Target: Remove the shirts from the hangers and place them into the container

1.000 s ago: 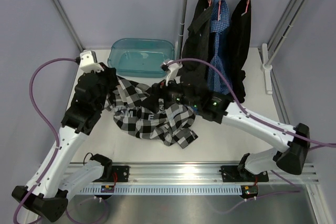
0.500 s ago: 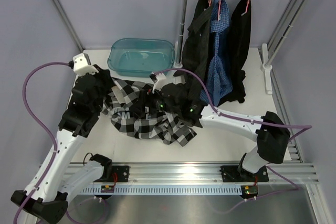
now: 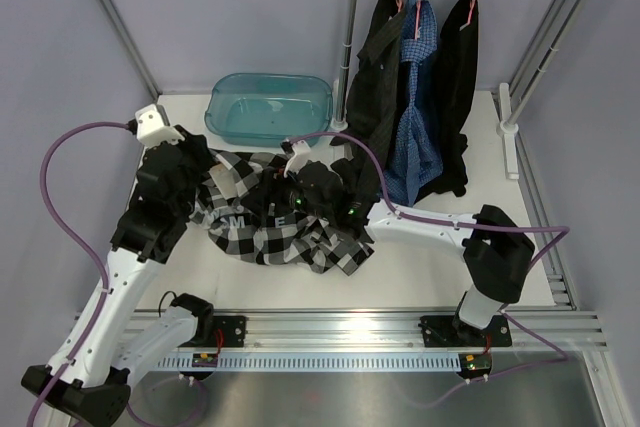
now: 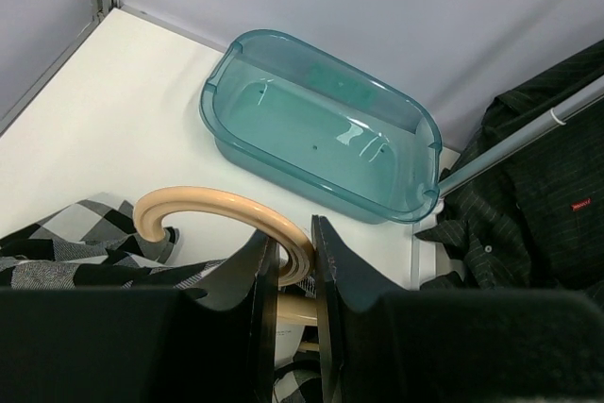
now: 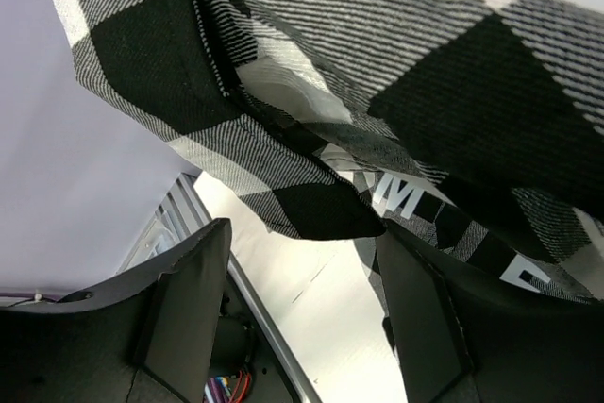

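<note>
My left end effector [image 4: 294, 254] is nearly closed and pinches the wooden hanger [image 4: 215, 201] at its curved hook. My right end effector [image 5: 302, 252] stands partly open, jaws either side of a loose edge of the check shirt [image 5: 453, 73], gripping nothing. The shirt hangs from the hanger above the counter [image 3: 430, 267]. The container [image 4: 283, 165] sits empty at 12 o'clock of it.

Risks from here:
- Closing on one thin fold lets the cloth slip out.
- Pulling while the collar is caught on the hanger drags both along.
- A trailing sleeve can snag the container rim or hang outside
</note>
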You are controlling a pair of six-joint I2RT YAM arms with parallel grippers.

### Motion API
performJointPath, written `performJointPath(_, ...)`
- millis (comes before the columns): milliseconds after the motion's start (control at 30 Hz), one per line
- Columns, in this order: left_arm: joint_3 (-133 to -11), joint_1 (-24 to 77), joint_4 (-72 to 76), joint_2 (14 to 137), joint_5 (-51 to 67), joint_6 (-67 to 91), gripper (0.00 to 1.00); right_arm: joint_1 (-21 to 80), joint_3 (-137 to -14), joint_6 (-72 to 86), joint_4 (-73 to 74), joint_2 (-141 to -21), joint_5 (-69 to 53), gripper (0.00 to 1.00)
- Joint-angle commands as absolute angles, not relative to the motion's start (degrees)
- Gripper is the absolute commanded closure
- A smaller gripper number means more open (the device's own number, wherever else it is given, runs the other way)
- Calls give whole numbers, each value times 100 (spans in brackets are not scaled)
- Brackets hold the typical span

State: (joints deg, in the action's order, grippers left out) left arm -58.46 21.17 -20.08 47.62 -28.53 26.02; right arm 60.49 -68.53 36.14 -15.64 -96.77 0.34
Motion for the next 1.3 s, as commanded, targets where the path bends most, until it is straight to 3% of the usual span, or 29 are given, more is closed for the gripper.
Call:
performJointPath(0,-5827,2074,-1512,4579,-2988,2839,100,6091,-6882,3929,-2055,-9738,325,28)
performJointPath(433,-5774,2021,-1485,4562,-2892,2936,100,6091,-6961,4218,-2637,-9967,369,29)
performJointPath(800,-5748,2021,-1459,4526,-2865,2936,100,6091,-6610,4421,-3190,-10011,800,69)
performJointPath(1000,-5739,2021,-1459,4518,-2874,2936,100,6091,-6355,4316,-3357,-9835,1037,99)
performJointPath(1267,-5739,2021,-1450,4491,-2909,2900,100,6082,-5766,4043,-3305,-9229,1573,100)
